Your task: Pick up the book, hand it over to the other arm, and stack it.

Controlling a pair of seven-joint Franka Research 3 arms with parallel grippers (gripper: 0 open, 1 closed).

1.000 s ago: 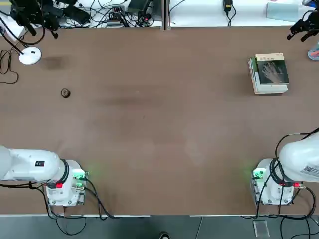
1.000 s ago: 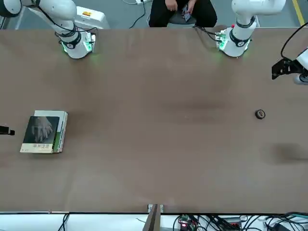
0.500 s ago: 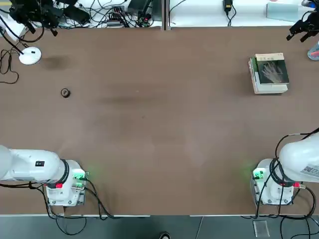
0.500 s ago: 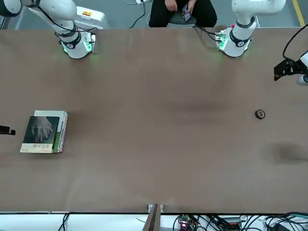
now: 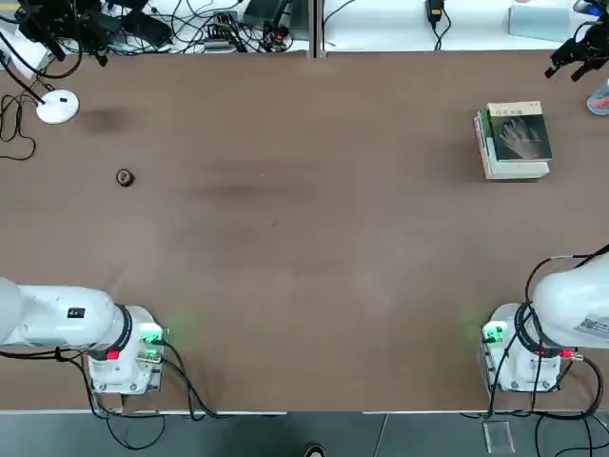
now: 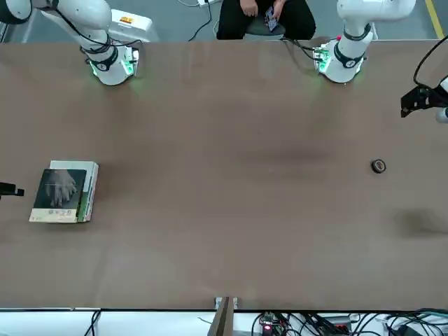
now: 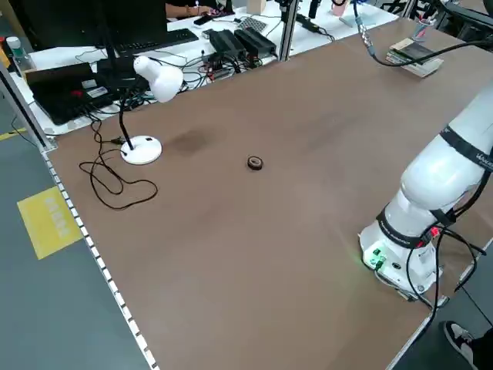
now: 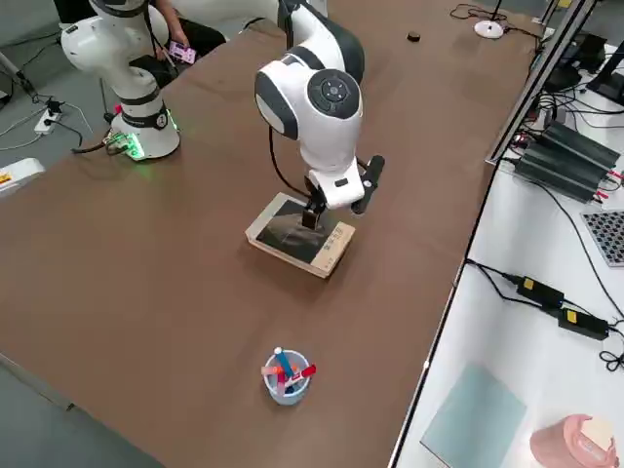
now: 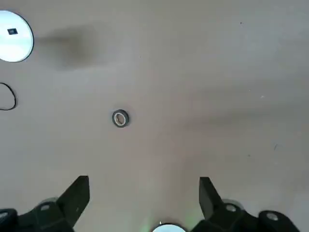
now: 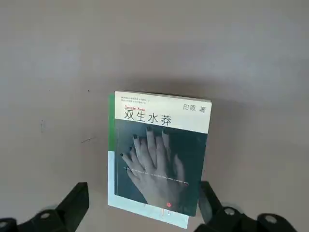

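— So, anything changed since a second ago?

— Barely. The book (image 5: 520,134) hasn't budged; it lies flat on the thicker green-and-white book (image 5: 514,169), far right of the counter (image 5: 304,238). The left end effector (image 6: 420,102) has drifted a little further toward the counter's edge, away from the small ring (image 6: 379,166).

— And the right one?

— The right end effector (image 10: 144,205) hangs above the book, well clear of it, fingers spread wide and holding nothing. Through its wrist camera the cover with the pale hand sits between the two fingertips (image 10: 77,195).

— The left?

— Also wide open and empty, high over the bare counter near the lamp (image 7: 150,85).
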